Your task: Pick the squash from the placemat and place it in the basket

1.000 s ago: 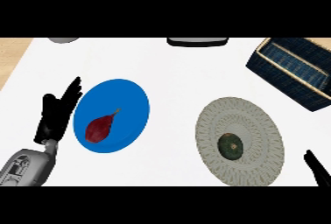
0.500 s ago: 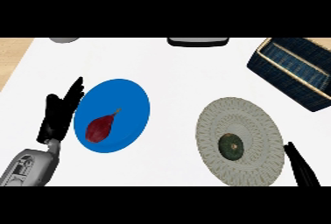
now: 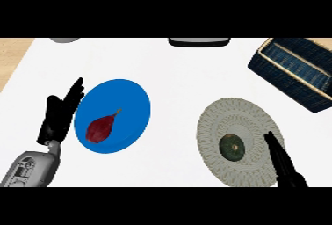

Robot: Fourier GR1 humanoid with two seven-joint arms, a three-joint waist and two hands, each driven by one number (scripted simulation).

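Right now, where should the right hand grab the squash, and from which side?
Take the squash across its round body from above. It is a low, round, dark green one sitting stem-up in the middle of the round grey placemat, free all round. The right hand is open just beside it, so come in from the right.

The left hand (image 3: 60,115) is seen at the view's left, fingers straight and pointing up, with its grey forearm (image 3: 29,169) entering from the lower left corner. The right hand (image 3: 283,161) is raised at the lower right, fingers straight and together.
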